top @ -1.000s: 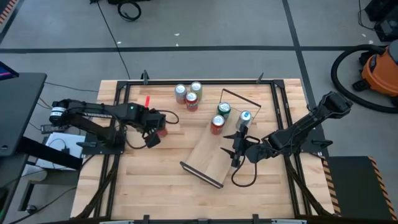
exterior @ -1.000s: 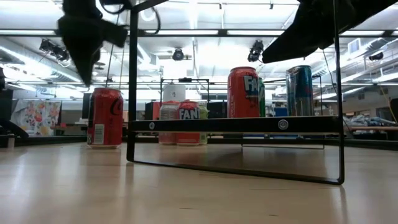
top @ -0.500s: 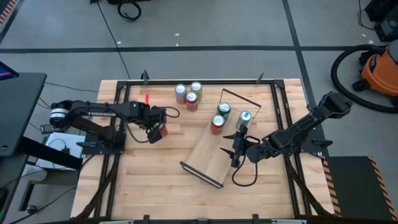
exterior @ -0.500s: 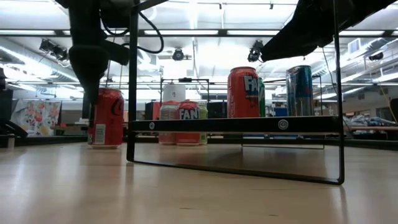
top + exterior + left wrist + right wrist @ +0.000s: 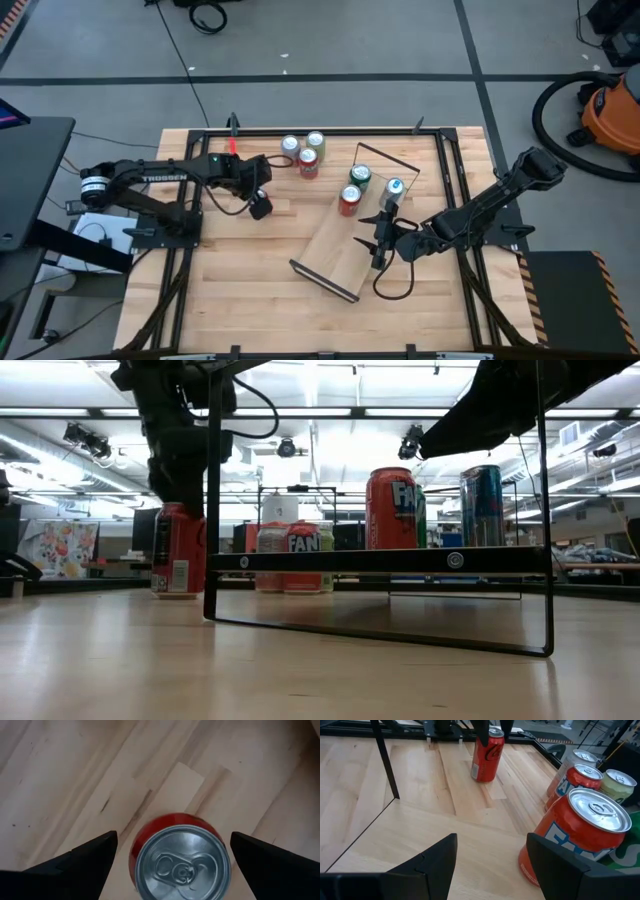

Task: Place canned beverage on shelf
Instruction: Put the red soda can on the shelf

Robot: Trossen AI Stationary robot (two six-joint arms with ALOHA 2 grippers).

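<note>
Bright overhead ceiling strip lights [image 5: 300,410] glare in the low view and silhouette the arms, the table [image 5: 250,300] is evenly lit with soft shadows, and the red can [image 5: 181,862] between the left gripper's fingers [image 5: 75,865] looks slightly blurred.

Red can [image 5: 180,865] upright between open left pincer [image 5: 175,857] fingers.

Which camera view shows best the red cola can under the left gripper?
The right wrist view: the red cola can stands there unobstructed, side and label visible. The left wrist view shows only its top between the open left gripper; in the low view the arm partly covers it; the high view hides it.
</note>
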